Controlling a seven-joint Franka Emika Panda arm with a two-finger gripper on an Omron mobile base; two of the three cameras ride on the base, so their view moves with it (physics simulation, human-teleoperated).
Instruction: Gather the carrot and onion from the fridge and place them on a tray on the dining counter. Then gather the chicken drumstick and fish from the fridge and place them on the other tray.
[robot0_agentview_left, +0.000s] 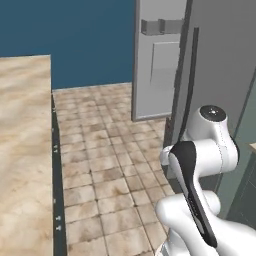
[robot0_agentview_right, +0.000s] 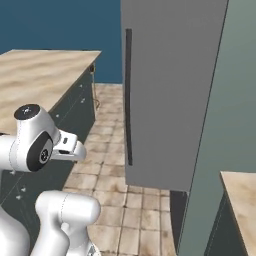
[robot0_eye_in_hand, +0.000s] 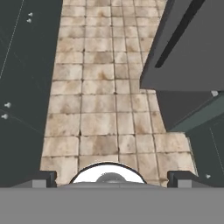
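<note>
The fridge stands to the right as a tall grey front with a dark vertical handle; its near door looks open. My gripper is open, with its two dark fingertips wide apart and nothing between them. It looks down at the tiled floor, and the fridge's lower corner is to its upper right. A beige-topped counter runs along the left. The carrot, onion, chicken drumstick and fish are hidden, and the trays are out of view.
A lighter grey panel with a shelf bin stands beyond the fridge front, like an open door. A teal cabinet side and a small beige countertop sit at the right. The counter's dark side borders the floor aisle.
</note>
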